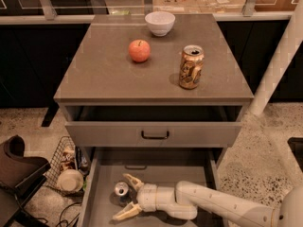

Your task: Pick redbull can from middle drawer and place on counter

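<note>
The redbull can stands upright in the open middle drawer, near its left side; only its silver top and a little of its side show. My gripper reaches in from the right, low inside the drawer, with its fingers spread wide. One finger is just behind the can and the other is in front of it. The can sits between the fingertips, and I cannot tell whether they touch it. The counter is the grey-brown top above.
On the counter stand a red apple, a white bowl and a larger gold-brown can. The upper drawer front with its dark handle juts out above the middle drawer. A wire basket sits on the floor at the left and a white post at the right.
</note>
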### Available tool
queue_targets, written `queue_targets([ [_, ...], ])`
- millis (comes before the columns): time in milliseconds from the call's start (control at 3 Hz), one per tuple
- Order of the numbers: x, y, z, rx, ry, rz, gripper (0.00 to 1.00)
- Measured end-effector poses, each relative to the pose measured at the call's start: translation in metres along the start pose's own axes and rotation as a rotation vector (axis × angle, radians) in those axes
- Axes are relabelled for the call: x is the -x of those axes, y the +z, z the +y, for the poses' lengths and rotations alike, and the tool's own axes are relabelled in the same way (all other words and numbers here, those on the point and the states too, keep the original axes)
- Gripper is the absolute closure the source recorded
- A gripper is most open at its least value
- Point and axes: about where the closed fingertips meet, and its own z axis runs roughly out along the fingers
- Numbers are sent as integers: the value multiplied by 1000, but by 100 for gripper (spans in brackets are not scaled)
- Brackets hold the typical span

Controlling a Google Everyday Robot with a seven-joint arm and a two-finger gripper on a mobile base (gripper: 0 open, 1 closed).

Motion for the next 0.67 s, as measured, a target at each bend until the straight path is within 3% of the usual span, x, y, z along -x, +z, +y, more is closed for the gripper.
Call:
queue_targets([
  [667, -5, 11, 4, 31, 13, -30, 62],
])
